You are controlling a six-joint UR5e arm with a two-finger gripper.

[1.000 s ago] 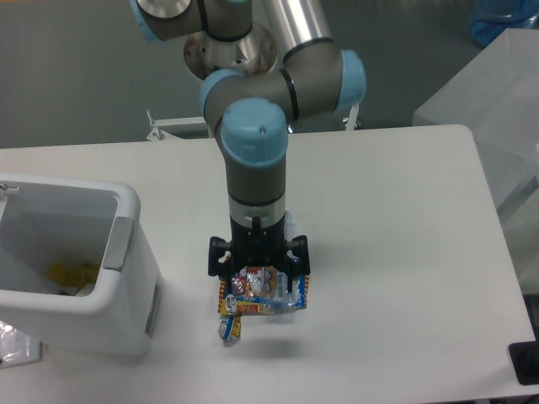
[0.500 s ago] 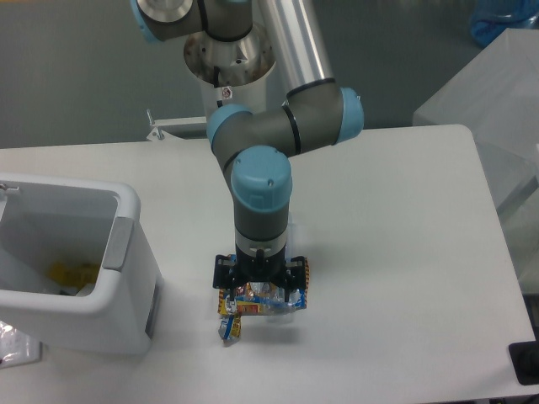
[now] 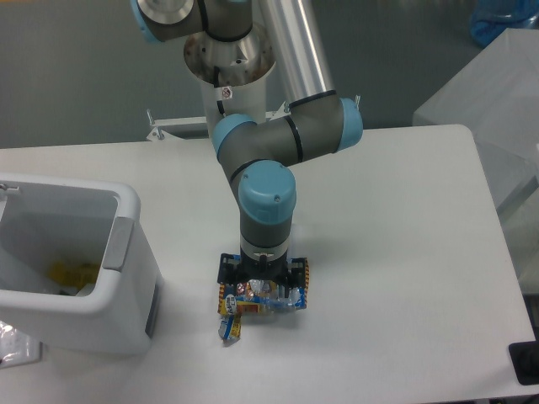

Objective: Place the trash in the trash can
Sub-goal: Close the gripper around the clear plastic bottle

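Pointing straight down over the front-middle of the table [image 3: 396, 252], with the gripper [image 3: 262, 284] hovering above the snack packet [image 3: 264, 296]. Showing only the black gripper body on either side of the wrist; fingertips hidden behind the arm [image 3: 266, 215] and above the packet, so cannot tell how far the jaws are spread. Lying flat on the table, the packet, blue-yellow-red print facing up, long axis running roughly left-right across the view, the right end tilting slightly toward the far side. Sticking out at the packet's front-left corner, a small yellow-and-blue scrap [image 3: 230, 326] pointing toward the near edge of the table; too small to tell if it is part of the packet or a separate piece. Glinting over the middle of the packet, something clear and shiny, too blurred to call. Standing at the left of the table, well apart from the packet, the white bin [image 3: 135, 278], open at the top, grey tab [image 3: 117, 244] on its right wall facing the arm. Lying inside on the bin floor, something yellow [image 3: 72, 273].
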